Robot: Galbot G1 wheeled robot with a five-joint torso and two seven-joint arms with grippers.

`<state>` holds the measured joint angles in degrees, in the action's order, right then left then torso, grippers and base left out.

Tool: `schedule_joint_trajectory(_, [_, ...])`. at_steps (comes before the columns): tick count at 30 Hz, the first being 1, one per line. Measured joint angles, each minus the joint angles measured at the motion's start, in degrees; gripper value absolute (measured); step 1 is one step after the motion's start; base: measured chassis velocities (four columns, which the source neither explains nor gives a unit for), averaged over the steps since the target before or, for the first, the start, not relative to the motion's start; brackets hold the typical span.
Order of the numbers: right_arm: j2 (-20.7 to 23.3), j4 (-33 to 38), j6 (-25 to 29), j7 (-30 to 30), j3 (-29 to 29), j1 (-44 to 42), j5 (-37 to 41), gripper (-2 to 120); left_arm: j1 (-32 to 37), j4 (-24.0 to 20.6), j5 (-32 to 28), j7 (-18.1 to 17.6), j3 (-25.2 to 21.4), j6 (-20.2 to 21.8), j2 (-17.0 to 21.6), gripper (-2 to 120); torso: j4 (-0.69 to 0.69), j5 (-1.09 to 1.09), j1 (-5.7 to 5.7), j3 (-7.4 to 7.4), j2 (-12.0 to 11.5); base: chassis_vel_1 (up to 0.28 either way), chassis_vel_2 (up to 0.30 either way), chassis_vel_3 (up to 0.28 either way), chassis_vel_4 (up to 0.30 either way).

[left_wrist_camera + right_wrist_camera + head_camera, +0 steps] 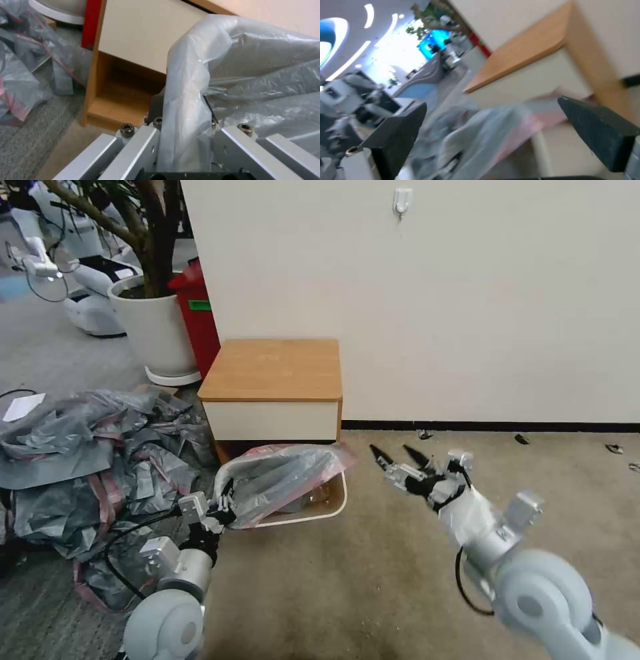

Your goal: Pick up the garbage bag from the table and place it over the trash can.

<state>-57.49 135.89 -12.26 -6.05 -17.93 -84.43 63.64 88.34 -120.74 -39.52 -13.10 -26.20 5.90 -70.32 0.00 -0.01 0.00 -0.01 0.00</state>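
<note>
garbage bag [283,480] draped over the trash can [328,507] before the nightstand [273,387], my left pincer [223,505] clamped on its edge, my right pincer [393,453] wide over open carpet

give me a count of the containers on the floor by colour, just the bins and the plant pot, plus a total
Beige: 1, the trash can, with the garbage bag over it, held by the left claw
Red: 1, tall bin
White: 1, plant pot
Total: 3
</note>
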Motion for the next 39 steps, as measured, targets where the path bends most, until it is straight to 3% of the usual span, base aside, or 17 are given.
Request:
schedule_joint_trajectory(6, [-1.42, 0.09, -0.71, -1.28, 7.04, 0.72, -5.39, 100, 0.04, 0.15, 0.51, 0.06, 0.09, -0.12, -0.46, 4, 0.0, 0.02, 0.0, 0.0, 0.0, 0.0, 0.0, 0.0, 0.0])
schedule_joint_trajectory(13, [-0.52, -0.39, -1.8, -2.3, 8.34, 2.49, -7.83, 100, 0.64, -0.23, 0.73, 0.23, 0.01, -0.14, -0.46, 4, 0.01, 0.01, 0.0, 0.0, 0.0, 0.0, 0.0, 0.0, 0.0])
schedule_joint_trajectory(15, [0.46, -1.27, -1.11, -1.03, 8.9, 3.24, -16.43, 100, 0.48, -0.24, 0.77, 0.25, 0.14, -0.14, -0.48, 4, 0.01, 0.02, 0.0, 0.01, 0.0, 0.0, 0.0, 0.0, 0.0])
schedule_joint_trajectory(16, [0.46, -1.27, -1.11, -1.03, 8.9, 3.24, -16.43, 100, 0.48, -0.24, 0.77, 0.25, 0.14, -0.14, -0.48, 4, 0.01, 0.02, 0.0, 0.01, 0.0, 0.0, 0.0, 0.0, 0.0])
schedule_joint_trajectory(19, [2.47, -2.73, 2.2, 2.11, 9.07, 4.46, -31.74, 100, 0.25, -0.23, 0.8, 0.25, 0.38, -0.09, -0.45, 4, 0.0, 0.02, 0.0, 0.0, 0.0, 0.0, 0.0, 0.0, 0.0])
schedule_joint_trajectory(29, [5.42, -5.19, 6.15, 4.2, 9.98, 7.7, -50.25, 100, 0.01, -0.11, 0.85, 0.11, 0.65, 0.92, -0.58, 4, 0.01, 0.02, 0.0, 0.01, 0.0, 0.0, 0.0, 0.0, 0.0])
schedule_joint_trajectory(32, [5.83, -6.23, 7.53, 5.18, 10.42, 8.27, -55.49, 100, 0.03, -0.41, 0.87, -0.25, 0.68, 2.34, -0.62, 4, 0.0, 0.01, 0.0, 0.0, 0.0, 0.0, 0.0, 0.0, 0.0])
schedule_joint_trajectory(39, [6.5, -9.69, 11.96, 10.56, 10.51, 10.04, -74.38, 100, 0.37, -3.22, -0.72, -2.7, 0.35, 11.26, -0.48, 4, 0.0, 0.02, 0.0, 0.0, 0.0, 0.0, 0.0, 0.0, 0.0])
